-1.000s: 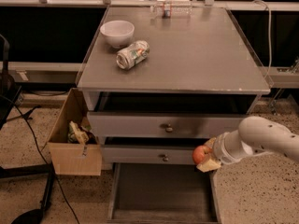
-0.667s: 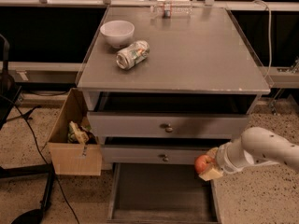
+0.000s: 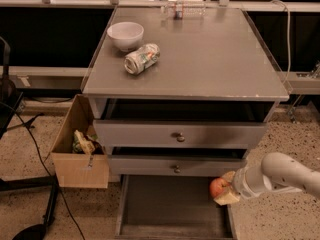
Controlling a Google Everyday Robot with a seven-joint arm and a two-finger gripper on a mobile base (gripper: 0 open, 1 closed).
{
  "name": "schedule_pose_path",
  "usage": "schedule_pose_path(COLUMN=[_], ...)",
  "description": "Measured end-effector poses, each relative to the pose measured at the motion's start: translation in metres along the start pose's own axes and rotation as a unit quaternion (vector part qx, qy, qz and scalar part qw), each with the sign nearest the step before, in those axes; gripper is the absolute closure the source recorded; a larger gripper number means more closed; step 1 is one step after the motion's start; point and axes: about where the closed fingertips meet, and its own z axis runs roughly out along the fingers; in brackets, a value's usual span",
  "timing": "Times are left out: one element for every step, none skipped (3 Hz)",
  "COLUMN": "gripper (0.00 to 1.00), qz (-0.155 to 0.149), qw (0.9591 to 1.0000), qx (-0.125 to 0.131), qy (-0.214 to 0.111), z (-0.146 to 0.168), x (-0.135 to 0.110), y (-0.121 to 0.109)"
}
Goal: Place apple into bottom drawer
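Where they clench the small, round, smooth red-orange apple [image 3: 218,187], the pale, blunt fingers [image 3: 227,198] of the gripper [image 3: 223,188] hang over the right wall of the open bottom drawer [image 3: 165,204], a shallow grey tray with a dark flat floor. On the grey bench [image 3: 210,59] above, a crushed can's [image 3: 142,59] print cannot be read.

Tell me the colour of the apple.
Red-orange apple, camera view; the end effector holds it over the bottom drawer.
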Motion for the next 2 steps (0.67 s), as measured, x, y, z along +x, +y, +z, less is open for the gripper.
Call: schedule_pose_path(gripper=[1.00, 1.00], qz=[-0.004, -0.017], qw=[0.9993, 0.9956], qx=[-0.007, -0.029], qy=[-0.037, -0.087], z=[0.030, 0.066], x=[0.022, 0.041], y=[0.001, 0.007])
